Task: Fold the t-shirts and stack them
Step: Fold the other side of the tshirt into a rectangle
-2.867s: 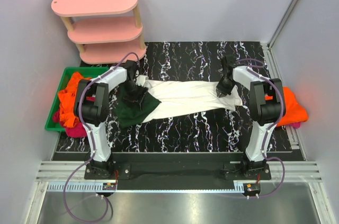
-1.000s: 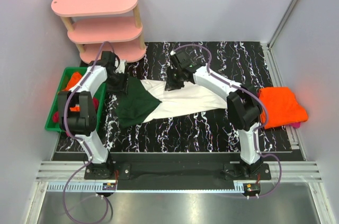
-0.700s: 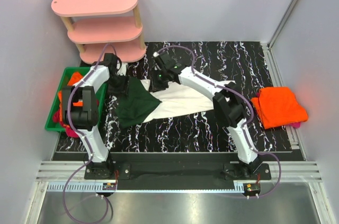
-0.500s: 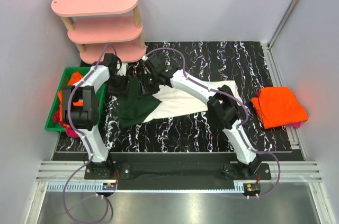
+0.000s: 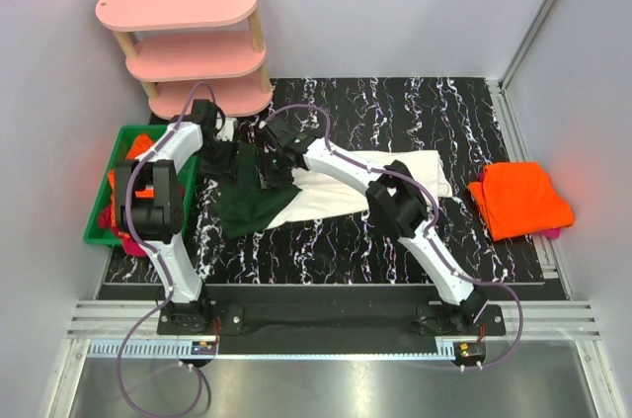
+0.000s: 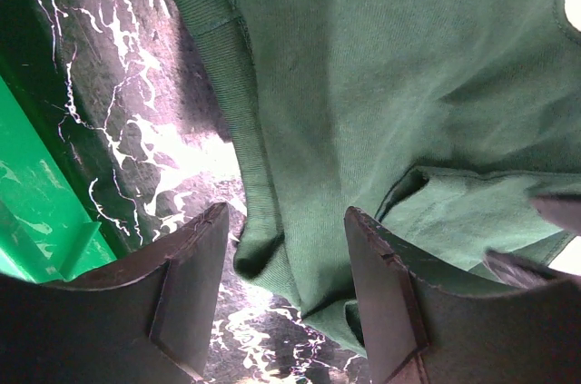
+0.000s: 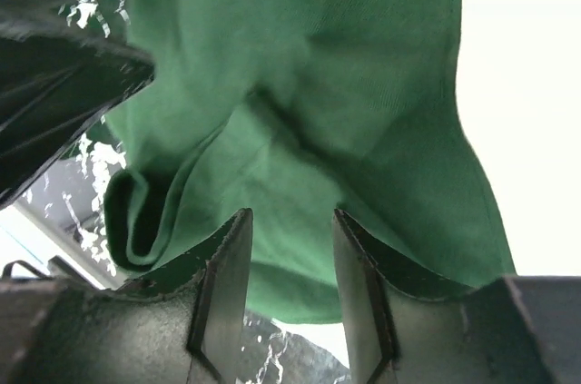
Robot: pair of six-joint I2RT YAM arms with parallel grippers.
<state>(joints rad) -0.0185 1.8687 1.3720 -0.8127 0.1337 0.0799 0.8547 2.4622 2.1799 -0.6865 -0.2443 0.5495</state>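
A white t-shirt (image 5: 346, 186) with dark green sleeves lies spread across the middle of the black marbled table. Its left green sleeve (image 5: 247, 203) is bunched. My left gripper (image 5: 229, 159) is open at the sleeve's far left edge. In the left wrist view the left gripper (image 6: 286, 284) straddles the ribbed cuff (image 6: 259, 248). My right gripper (image 5: 267, 169) reaches across from the right and is open over the same sleeve. In the right wrist view the right gripper (image 7: 289, 289) has green cloth (image 7: 309, 130) just beyond its tips. A folded orange t-shirt (image 5: 520, 198) lies at the table's right edge.
A green bin (image 5: 97, 215) holding orange and magenta clothes stands on the table's left end, its wall (image 6: 27, 211) close to the left gripper. A pink three-tier shelf (image 5: 188, 42) stands at the back left. A magenta edge (image 5: 553, 233) shows under the orange stack.
The right arm swept from the shirt's right end leftward to the green sleeve, and its jaws have spread wider. The left gripper shifted slightly back and left.
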